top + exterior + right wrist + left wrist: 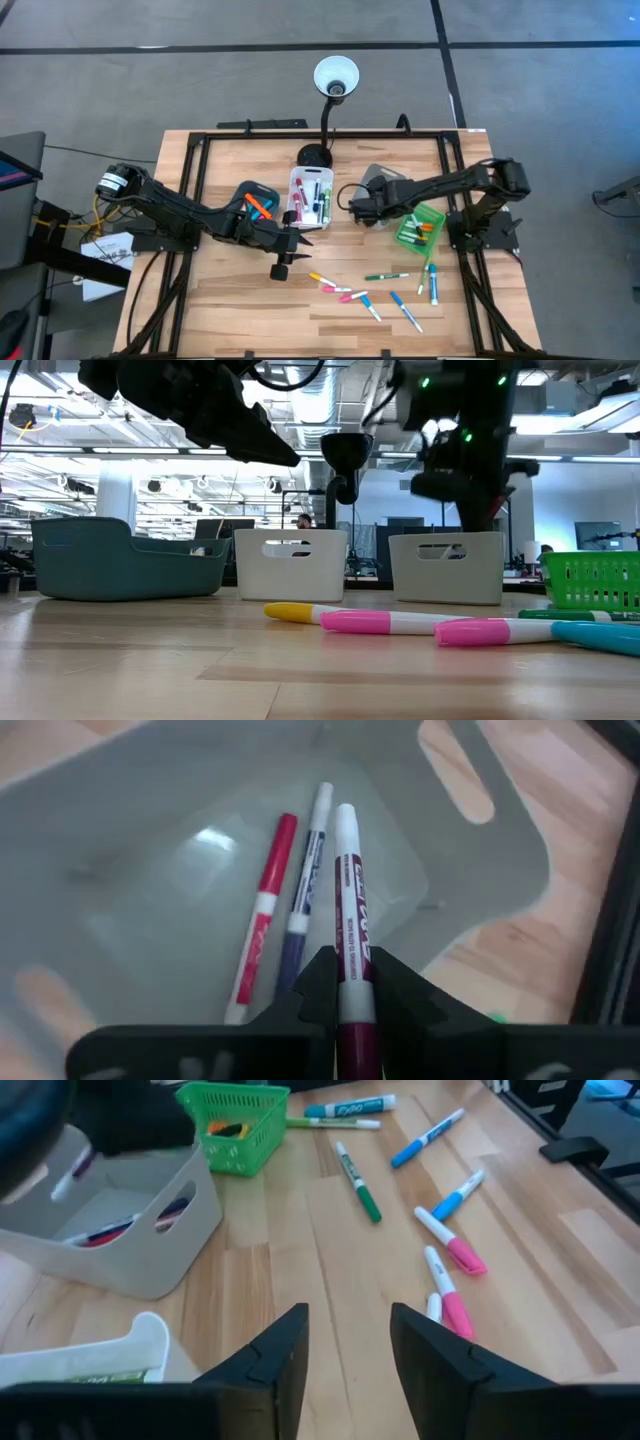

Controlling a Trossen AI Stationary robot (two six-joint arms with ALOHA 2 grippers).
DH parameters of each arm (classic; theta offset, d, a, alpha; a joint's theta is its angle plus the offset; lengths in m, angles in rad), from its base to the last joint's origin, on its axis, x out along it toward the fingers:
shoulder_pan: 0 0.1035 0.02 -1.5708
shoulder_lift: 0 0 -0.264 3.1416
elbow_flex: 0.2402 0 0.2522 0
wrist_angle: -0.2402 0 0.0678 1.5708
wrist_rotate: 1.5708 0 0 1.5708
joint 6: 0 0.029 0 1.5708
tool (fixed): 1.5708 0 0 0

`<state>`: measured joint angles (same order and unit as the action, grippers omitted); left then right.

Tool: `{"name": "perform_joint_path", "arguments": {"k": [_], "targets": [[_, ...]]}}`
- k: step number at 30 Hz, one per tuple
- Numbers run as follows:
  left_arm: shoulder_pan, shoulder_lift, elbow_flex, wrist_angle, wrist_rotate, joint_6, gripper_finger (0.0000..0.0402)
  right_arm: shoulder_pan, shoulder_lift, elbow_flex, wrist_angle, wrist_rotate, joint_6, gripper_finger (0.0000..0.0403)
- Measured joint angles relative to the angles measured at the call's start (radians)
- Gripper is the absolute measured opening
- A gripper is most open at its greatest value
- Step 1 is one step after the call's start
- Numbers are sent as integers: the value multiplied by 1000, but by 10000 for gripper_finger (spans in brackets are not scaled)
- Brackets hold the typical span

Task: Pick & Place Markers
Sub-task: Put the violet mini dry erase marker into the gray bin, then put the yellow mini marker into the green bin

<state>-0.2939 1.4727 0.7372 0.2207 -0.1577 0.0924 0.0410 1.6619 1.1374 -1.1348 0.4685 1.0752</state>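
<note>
Grey floor (120, 90) surrounds the wooden table (230, 300); ceiling lights (60, 455) glow behind.

Bright even light, soft shadows, blurred foreground

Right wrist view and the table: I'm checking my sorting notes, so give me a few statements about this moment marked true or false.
1. The right gripper grips a dark red marker over the grey bin. True.
2. The grey bin is bare inside. False: a red marker and a blue marker lie in it.
3. The left gripper holds a pink marker. False: its jaws stand apart with nothing between them, above the table.
4. Loose markers lie on the wood in front of the bins. True.
5. The green basket sits by the left arm. False: it is on the right arm's side.
</note>
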Motion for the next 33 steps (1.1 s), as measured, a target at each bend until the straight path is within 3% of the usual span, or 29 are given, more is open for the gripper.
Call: {"name": "perform_joint_path", "arguments": {"k": [6,13,19,25,28,33], "targets": [[4,0,0,9,-1,0,136,-84,75,1,82,-101,-117,51],[-2,0,-8,19,12,0,134,-139,112,3,109,-107,-193,103],[-11,35,-57,94,48,-23,133,-110,77,12,116,-114,-245,127],[-45,144,-66,225,85,-22,133,-35,-30,62,106,-113,-245,125],[-55,208,-65,297,86,-23,133,40,-113,77,121,-61,-246,121],[-60,313,-64,372,85,-44,133,222,-237,58,174,203,-289,118]]}}
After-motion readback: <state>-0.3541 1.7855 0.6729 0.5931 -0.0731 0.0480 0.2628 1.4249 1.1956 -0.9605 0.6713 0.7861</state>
